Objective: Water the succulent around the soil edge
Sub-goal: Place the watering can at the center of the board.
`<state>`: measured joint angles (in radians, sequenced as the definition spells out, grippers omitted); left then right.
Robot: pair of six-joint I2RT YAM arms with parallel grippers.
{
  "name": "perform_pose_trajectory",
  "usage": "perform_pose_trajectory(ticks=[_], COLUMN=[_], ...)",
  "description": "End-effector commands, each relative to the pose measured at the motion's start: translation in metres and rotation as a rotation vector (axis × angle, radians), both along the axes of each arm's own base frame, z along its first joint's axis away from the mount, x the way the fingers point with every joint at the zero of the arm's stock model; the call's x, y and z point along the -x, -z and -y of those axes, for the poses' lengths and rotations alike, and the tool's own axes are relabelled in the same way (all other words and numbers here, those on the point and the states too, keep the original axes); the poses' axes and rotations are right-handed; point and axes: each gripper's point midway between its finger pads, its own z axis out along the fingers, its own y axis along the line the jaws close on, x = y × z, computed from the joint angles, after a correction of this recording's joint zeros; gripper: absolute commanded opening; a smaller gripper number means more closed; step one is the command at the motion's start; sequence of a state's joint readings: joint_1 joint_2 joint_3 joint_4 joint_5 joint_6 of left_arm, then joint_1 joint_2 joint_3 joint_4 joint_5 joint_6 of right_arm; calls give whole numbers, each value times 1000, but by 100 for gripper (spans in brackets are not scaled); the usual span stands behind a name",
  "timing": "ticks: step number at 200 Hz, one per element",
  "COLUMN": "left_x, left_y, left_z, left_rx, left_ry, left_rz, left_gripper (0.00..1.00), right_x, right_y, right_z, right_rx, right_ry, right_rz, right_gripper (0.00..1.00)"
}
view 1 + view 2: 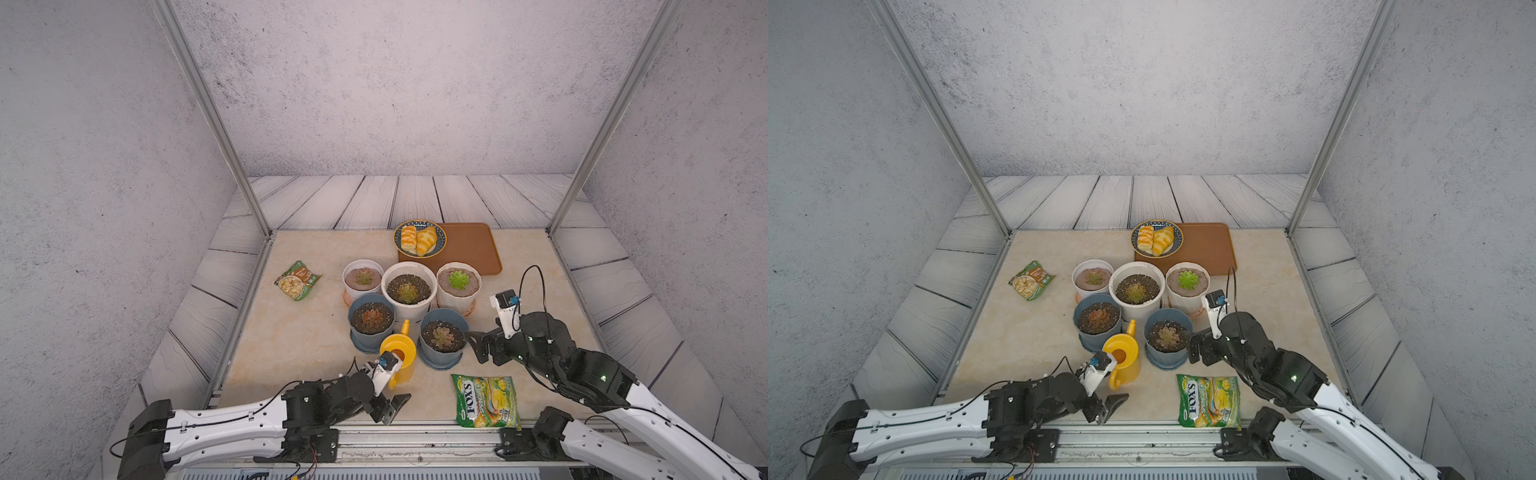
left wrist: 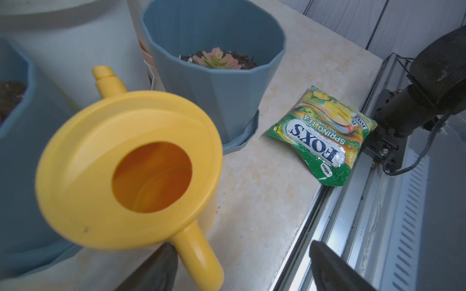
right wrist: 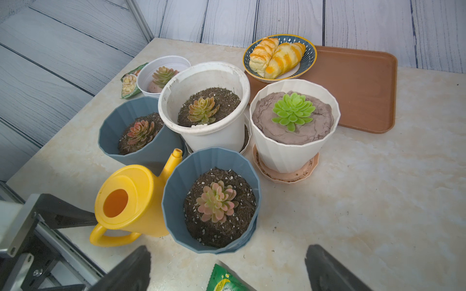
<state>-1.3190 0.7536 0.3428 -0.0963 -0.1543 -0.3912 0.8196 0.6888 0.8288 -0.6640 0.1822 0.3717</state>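
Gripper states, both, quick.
Left gripper: open, gripping nothing; the handle of the can sits loose between its jaws.
Right gripper: open, empty.

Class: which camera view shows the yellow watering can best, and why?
Right wrist view: the watering can shows handle, lid and spout clearly. The left wrist view shows mostly its lid, close up. In both top views it is small and partly covered.
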Motion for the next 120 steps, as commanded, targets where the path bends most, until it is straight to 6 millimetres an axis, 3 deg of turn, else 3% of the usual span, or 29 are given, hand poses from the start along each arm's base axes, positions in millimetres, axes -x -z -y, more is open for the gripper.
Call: perform_pose_trajectory(ticks=[1, 7, 78, 103, 120], left_x=[8, 10, 22, 20, 6], left_y=[-7, -6, -33, -36, -39], left_z=[14, 17, 51, 45, 26], left_rx=[-7, -13, 2, -90, -172], left_ry=[70, 81, 164, 150, 67], left_rz=[-10, -18, -30, -34, 7], left_gripper=[94, 100, 98, 98, 99], right_x=[4, 5, 10, 11, 15], right_y=[-4, -4, -8, -8, -9], right_z=[4, 5, 18, 22, 21], right_rx=[3, 1, 19, 29, 4], right_ry=[1, 0, 24, 38, 29], right_rz=[0, -3, 6, -3, -3], right_gripper=[99, 99, 99, 99, 99])
